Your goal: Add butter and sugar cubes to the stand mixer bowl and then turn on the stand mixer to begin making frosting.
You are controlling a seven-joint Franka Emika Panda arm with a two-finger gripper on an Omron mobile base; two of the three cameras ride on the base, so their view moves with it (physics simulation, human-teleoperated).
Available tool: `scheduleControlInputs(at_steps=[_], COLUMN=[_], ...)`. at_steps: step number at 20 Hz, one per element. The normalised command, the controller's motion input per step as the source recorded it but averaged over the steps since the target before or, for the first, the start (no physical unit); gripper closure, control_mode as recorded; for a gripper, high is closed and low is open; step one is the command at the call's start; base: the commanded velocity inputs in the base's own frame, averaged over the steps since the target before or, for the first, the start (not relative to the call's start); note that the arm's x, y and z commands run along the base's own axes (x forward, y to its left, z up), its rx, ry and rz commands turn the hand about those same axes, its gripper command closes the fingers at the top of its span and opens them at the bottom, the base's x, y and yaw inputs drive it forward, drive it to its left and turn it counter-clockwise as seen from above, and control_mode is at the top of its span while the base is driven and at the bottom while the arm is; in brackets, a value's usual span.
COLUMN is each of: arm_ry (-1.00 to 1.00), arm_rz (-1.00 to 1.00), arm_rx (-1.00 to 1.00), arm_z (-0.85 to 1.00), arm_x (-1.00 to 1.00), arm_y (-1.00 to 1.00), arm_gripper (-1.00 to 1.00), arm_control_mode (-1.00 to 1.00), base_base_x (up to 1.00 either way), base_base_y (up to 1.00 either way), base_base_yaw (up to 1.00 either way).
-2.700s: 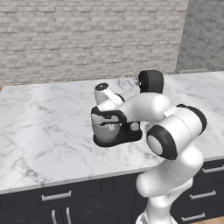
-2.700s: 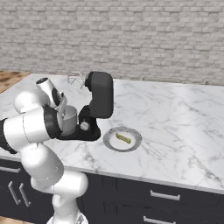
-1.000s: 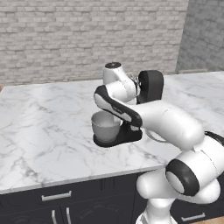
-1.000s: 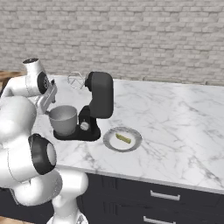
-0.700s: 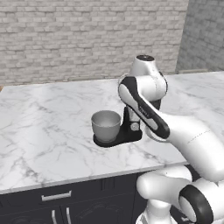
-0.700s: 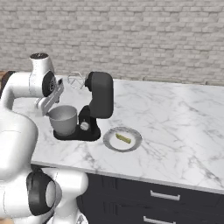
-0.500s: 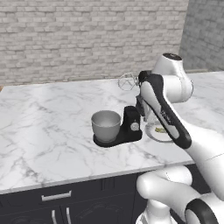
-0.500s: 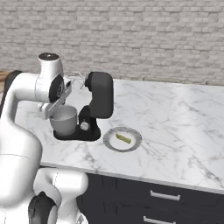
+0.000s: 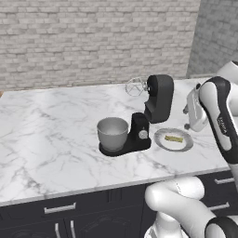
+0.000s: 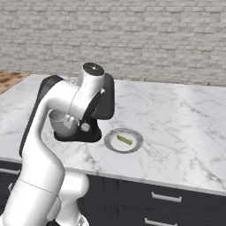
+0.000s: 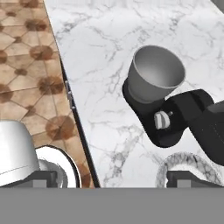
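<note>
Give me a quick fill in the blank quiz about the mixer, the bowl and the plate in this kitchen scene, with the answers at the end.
1. The stand mixer has its head tilted ____.
2. The butter lies on a round grey ____.
3. The stand mixer bowl sits on the mixer's ____.
4. The countertop is white ____.

Missing words: up; plate; base; marble

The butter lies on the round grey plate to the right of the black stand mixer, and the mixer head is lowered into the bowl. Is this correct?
Not quite. The butter does lie on the plate right of the stand mixer, but the head is tilted up, with the whisk held clear of the bowl. The left base view shows this.
</note>
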Motion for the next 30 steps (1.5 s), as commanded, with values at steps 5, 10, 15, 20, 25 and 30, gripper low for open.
scheduleControlInputs(at_steps=[5,10,15,20,25,30], arm_ry=[0.0,0.0,0.0,0.0,0.0,0.0], arm_rz=[0.0,0.0,0.0,0.0,0.0,0.0], arm_rx=[0.15,0.13,0.09,0.05,0.02,0.0], arm_z=[-0.25,-0.45,-0.48,-0.32,-0.37,-0.39], arm_x=[0.11,0.07,0.13,0.32,0.6,0.54], arm_y=[-0.99,-0.74,-0.29,0.0,0.0,0.0], arm_gripper=[-1.0,-1.0,-1.0,-1.0,-1.0,-1.0], arm_control_mode=[-1.0,-1.0,-1.0,-1.0,-1.0,-1.0], base_base_x=[0.0,0.0,0.0,0.0,0.0,0.0], base_base_y=[0.0,0.0,0.0,0.0,0.0,0.0], base_base_yaw=[0.0,0.0,0.0,0.0,0.0,0.0])
